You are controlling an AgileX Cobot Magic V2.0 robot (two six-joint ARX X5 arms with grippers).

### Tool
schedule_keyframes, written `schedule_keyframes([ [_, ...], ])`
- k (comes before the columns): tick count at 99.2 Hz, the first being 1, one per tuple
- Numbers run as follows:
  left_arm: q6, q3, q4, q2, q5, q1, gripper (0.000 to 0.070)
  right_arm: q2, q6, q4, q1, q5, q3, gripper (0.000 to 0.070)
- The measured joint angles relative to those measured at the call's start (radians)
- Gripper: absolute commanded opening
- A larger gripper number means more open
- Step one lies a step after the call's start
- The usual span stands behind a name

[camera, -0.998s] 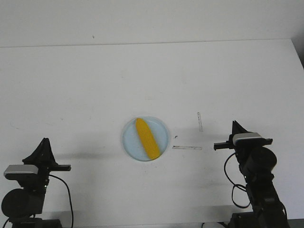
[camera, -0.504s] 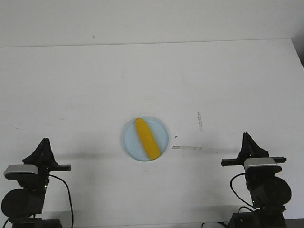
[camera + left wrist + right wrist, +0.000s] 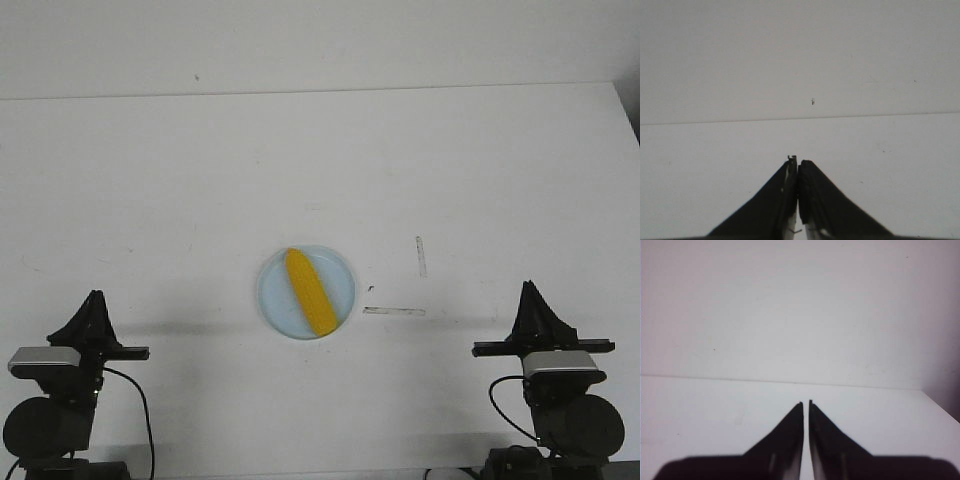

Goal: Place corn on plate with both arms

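In the lower left of the front view, the left gripper [image 3: 92,305] is sitting clenched on nothing, its tips meeting in its wrist view. At the lower centre, the corn [image 3: 308,291] is lying diagonally inside the plate [image 3: 274,296], tapered end pointing toward the upper left. It is showing as a bright yellow cob, a little shorter than the pale blue, translucent, low-rimmed plate is wide. It is probably light, stiff and smooth plastic, so a grasp across its thick middle would likely be holding best. In the lower right, the right gripper [image 3: 532,302] is looking nearly clenched and empty, though a thin slit is showing.
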Motion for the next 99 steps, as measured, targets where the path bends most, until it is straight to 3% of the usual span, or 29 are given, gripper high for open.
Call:
schedule_keyframes([
  [55,-0.002,-0.02,-0.024,-0.074,0.0,0.0,0.0001,0.0,0.0,0.0,0.0,0.0,0.0,0.0015],
  [72,-0.071,-0.102,-0.032,-0.115,0.0,0.0,0.0001,0.0,0.0,0.0,0.0,0.0,0.0,0.0015],
  [99,-0.094,-0.209,-0.028,-0.203,0.0,0.0,0.0001,0.0,0.0,0.0,0.0,0.0,0.0,0.0015],
])
